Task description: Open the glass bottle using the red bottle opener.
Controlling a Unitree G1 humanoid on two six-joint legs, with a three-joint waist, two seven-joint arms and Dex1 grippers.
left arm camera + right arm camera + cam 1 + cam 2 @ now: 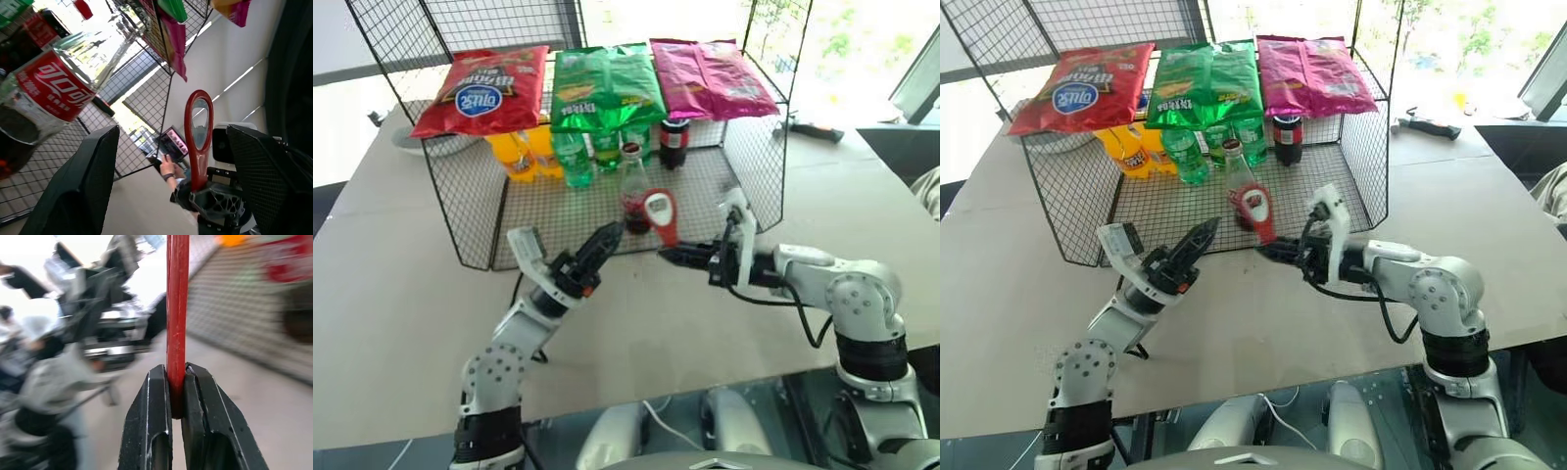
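Observation:
The glass bottle (631, 191), with dark cola, a red label and a red cap, stands upright at the open front of a wire rack (470, 211). Just right of it the red bottle opener (661, 212) points ring-end up, level with the bottle's lower half. My right gripper (668, 257) is shut on its handle; the right wrist view shows the red opener (177, 308) clamped between both fingers. My left gripper (607, 238) is open a little in front and left of the bottle's base, nothing between its fingers (88, 181). In the left wrist view I see the bottle (46, 98) and the opener (198, 137).
Behind the glass bottle in the rack are green plastic bottles (573, 157), orange bottles (519, 152) and a squat dark bottle (674, 142). Red (484, 88), green (607, 83) and magenta (710, 76) snack bags lie on top. A black object (813, 129) lies far right on the table.

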